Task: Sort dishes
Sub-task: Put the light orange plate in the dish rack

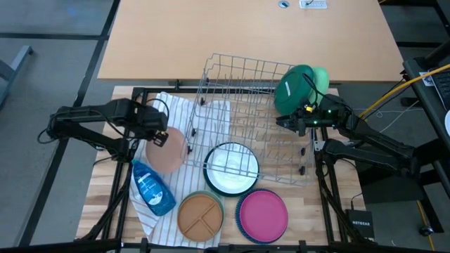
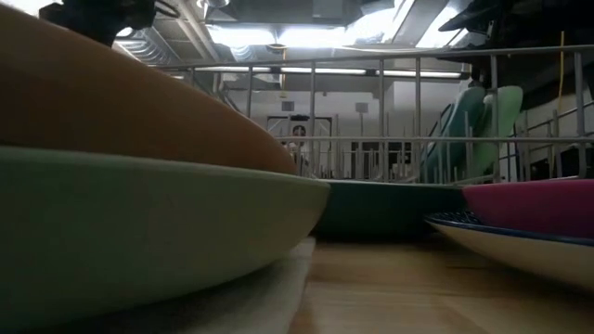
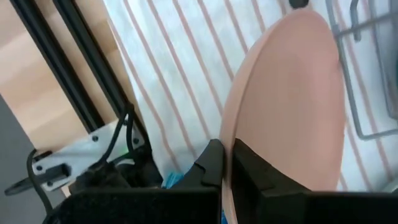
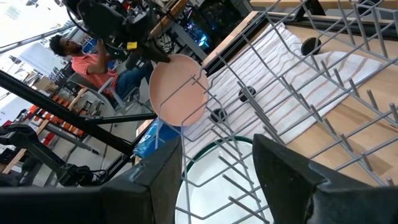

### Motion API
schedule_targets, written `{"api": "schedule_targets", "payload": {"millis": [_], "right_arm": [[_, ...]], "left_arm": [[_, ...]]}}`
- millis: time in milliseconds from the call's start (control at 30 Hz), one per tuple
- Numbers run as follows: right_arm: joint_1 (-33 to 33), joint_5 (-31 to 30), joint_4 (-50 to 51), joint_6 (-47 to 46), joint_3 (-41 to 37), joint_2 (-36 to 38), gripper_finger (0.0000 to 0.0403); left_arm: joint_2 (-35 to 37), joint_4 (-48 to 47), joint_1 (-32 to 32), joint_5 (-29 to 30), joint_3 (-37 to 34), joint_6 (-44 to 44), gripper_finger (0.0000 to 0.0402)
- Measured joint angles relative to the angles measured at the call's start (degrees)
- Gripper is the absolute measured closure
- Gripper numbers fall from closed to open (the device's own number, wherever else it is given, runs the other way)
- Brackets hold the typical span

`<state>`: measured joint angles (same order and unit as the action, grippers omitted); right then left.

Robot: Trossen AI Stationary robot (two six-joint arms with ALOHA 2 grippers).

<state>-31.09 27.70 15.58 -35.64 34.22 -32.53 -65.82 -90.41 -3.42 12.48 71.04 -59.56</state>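
Note:
My left gripper is shut on a peach plate over the striped towel, left of the grey wire rack. My right gripper hangs open over the rack's right side and holds nothing. Just beyond it, a dark green plate and a light green one stand on edge in the rack. A white plate with a green rim lies under the rack's near end. On the near table a tan divided plate rests on a sage one, beside a magenta plate. My left gripper pinches the peach plate's rim between its two fingers, one on each face. In the right wrist view the fingers come from above, and the plate hangs on edge below them, tilted and lifted clear of the towel.
A blue soap bottle lies on the towel just near of the held plate. The rack's wires stand between both grippers. The bare far table has free room. A person in a red shirt sits beyond the table.

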Motion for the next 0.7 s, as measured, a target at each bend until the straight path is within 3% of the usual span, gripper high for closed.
{"api": "schedule_targets", "payload": {"millis": [500,700], "right_arm": [[-0.02,-0.01,1.51,-3.07,0.00,0.00,0.0203],[0.00,-0.99,4.28,-3.32,0.00,-0.04,0.0203]], "left_arm": [[-0.33,0.34,0.00,3.50,0.34,-3.49,0.0401],[-0.33,0.37,0.00,11.00,0.34,-6.88,0.0401]]}}
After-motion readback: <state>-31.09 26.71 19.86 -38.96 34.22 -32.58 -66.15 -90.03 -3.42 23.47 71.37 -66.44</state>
